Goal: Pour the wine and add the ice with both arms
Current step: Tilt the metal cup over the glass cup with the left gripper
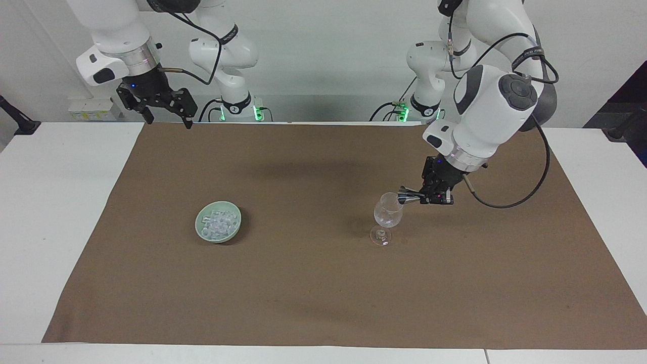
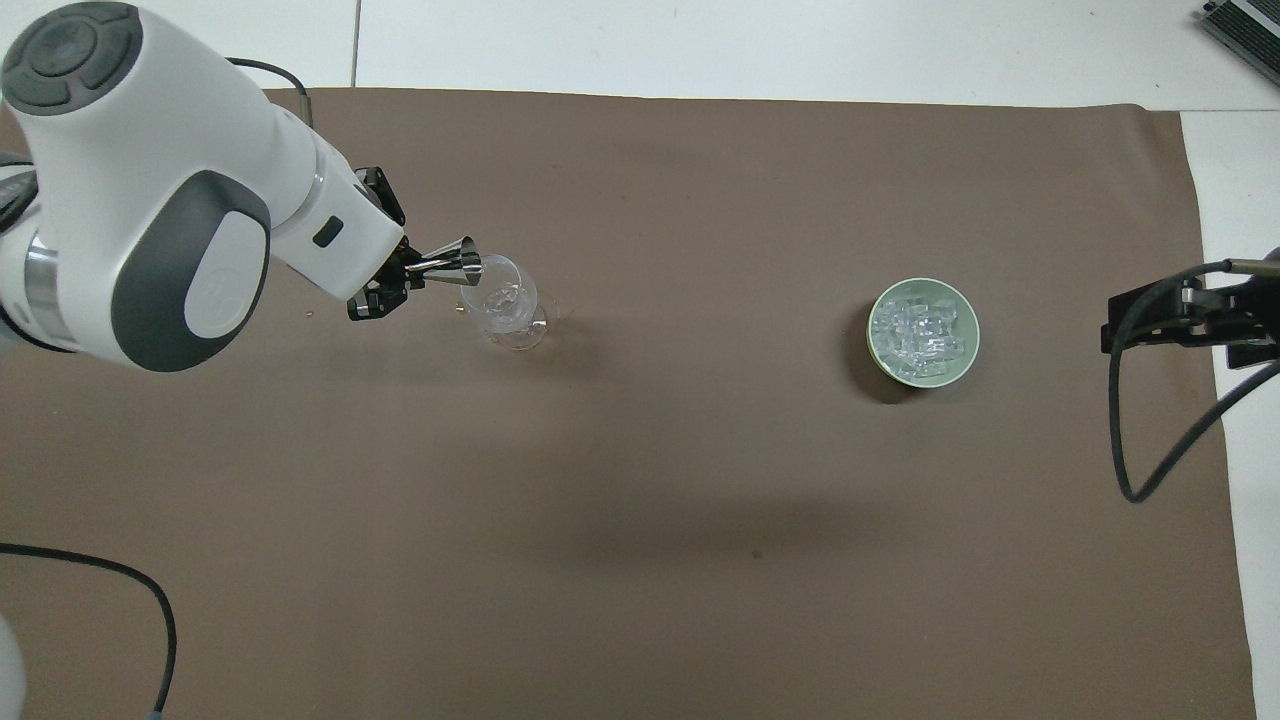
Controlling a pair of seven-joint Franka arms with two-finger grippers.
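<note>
My left gripper point(image 1: 423, 198) is clamped on a small metal jigger point(image 1: 405, 193), lying on its side with its mouth at the rim of the wine glass point(image 1: 387, 212), so whatever it carries runs into the bowl and not onto the brown cloth point(image 1: 323, 283). I hold it by its narrow waist, which leaves the cup end clear over the glass; in the overhead view the jigger point(image 2: 455, 267) overlaps the glass point(image 2: 503, 305) rim, but whether metal touches glass I can't tell. The glass stands upright on its foot toward my left arm's end of the table, contents look clear (no coloured liquid visible, so can't confirm how much went in). Judging by the tilt, I'd call this the pour step, near done or done.

My right gripper point(image 1: 164, 107) hangs with fingers spread and nothing in them, over the cloth's side edge at the bowl's end of the table, waiting. The ice point(image 1: 219, 223) is a heap of clear cubes in a pale green bowl point(image 1: 201, 231), sitting on the cloth toward my right arm's end, well apart from the glass. That layout makes sense: each arm has its own thing within reach. Ice not yet added, no cube in the glass that I can make out. Risk next: knocking the light glass while righting the jigger
</note>
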